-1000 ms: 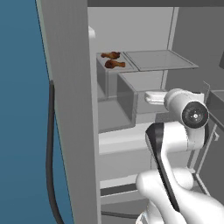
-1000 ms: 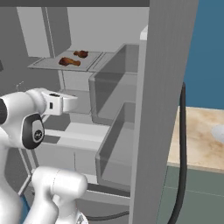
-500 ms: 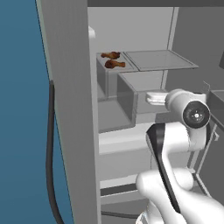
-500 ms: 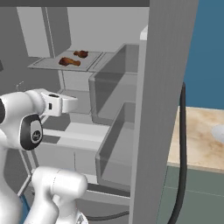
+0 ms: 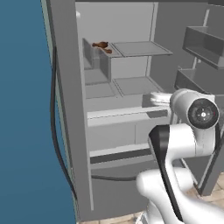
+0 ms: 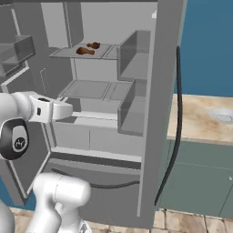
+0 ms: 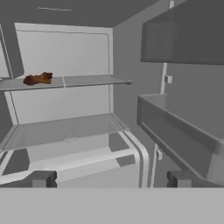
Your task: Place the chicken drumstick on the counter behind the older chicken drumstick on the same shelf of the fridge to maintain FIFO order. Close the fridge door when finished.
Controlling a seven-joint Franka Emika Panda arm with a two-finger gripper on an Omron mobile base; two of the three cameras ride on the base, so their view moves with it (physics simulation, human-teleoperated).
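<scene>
Fingertips of the two-finger gripper (image 7: 109, 179) are seen as two small dark stubs set wide apart at the bottom of the hand view, spread to their full width with nothing between them. The white robot arm (image 5: 181, 144) is folded at the elbow in front of the tall grey fridge (image 6: 154, 113), with the forearm held roughly level and the hand directed into the open compartment at the height of the lower shelves. Beyond the hand, a flat pale-grey shelf panel (image 7: 65, 129) is seen empty, and a translucent grey door bin (image 7: 175, 131) lies to the right in the hand view. Higher and further back, on the upper pale-grey shelf (image 6: 68, 53), two small dark-brown chicken drumsticks (image 6: 88, 48) are found, one just behind the other, near the shelf's left part in the left base view; which of them is the newer one cannot be told. The placement is therefore judged done, and the closing of the fridge door (image 5: 203, 144) is taken as the step in hand. It would be done well if the hand were drawn clear of the shelves and the bins first, then brought to the door's outer face or edge, and the door swung with a steady push along its arc until it is fully seated. The beige marble-patterned counter (image 6: 200, 118) is seen to the right of the fridge.
</scene>
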